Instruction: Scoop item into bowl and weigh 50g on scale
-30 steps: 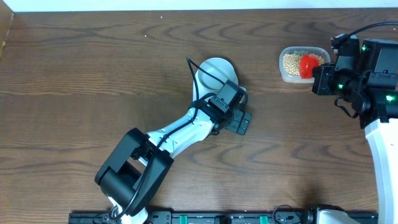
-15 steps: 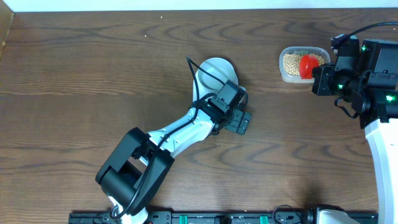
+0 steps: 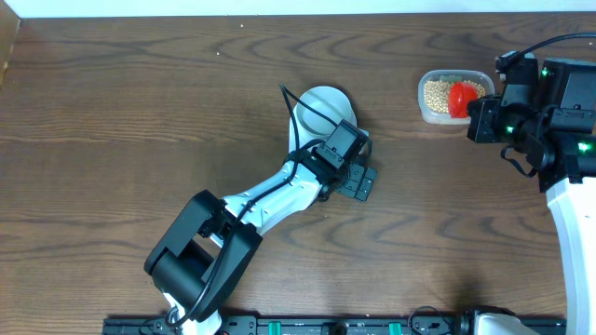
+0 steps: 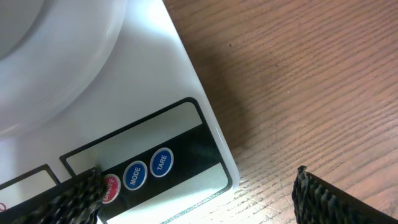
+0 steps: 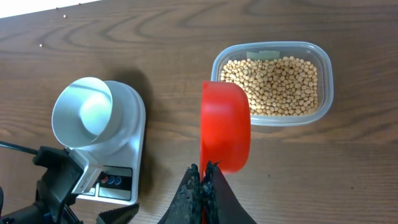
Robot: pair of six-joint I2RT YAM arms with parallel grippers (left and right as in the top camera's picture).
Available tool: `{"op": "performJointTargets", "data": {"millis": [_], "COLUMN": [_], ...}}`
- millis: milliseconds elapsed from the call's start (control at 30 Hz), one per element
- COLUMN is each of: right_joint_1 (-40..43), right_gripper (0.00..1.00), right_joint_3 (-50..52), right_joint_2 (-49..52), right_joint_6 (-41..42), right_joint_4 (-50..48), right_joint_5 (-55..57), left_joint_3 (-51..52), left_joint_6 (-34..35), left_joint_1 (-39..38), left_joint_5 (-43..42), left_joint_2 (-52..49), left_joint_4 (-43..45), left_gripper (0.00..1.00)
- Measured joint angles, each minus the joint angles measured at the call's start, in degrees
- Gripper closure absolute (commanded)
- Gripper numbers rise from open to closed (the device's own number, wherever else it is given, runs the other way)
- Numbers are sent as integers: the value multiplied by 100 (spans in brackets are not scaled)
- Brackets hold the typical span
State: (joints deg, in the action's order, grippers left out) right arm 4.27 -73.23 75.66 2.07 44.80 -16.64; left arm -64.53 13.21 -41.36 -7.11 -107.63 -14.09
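The right claw (image 5: 202,177), shut on the red scoop (image 5: 225,124), has the beans (image 5: 273,84) just ahead to its right; the left claw (image 4: 199,199) hangs wide open, empty, over the scale (image 4: 168,106).

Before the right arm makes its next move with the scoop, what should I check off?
1. Bowl seated on scale: ok.
2. Bowl empty: ok, no beans show inside it.
3. Right fingers shut on red scoop: ok.
4. Beans available in tub: ok, a full layer.
5. Scale reading zero: cannot tell, no readout is legible in any view.
6. Left fingers clear of the scale: not ok. They are open over its front corner, one by the red button. Contact cannot be told.
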Motion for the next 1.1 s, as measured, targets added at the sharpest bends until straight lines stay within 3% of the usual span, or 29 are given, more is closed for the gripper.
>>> {"op": "performJointTargets", "data": {"millis": [1100], "right_joint_1": [0], "right_gripper": [99], "right_joint_3": [0], "right_joint_2": [0], "right_joint_6": [-26], "right_joint_4": [13], "right_joint_5": [105], "left_joint_3": [-13], "left_joint_6": [7], "left_joint_1": [-118], "left_joint_5": [116], "left_joint_2": [-15], "left_joint_4": [-90], "left_gripper": [2]}}
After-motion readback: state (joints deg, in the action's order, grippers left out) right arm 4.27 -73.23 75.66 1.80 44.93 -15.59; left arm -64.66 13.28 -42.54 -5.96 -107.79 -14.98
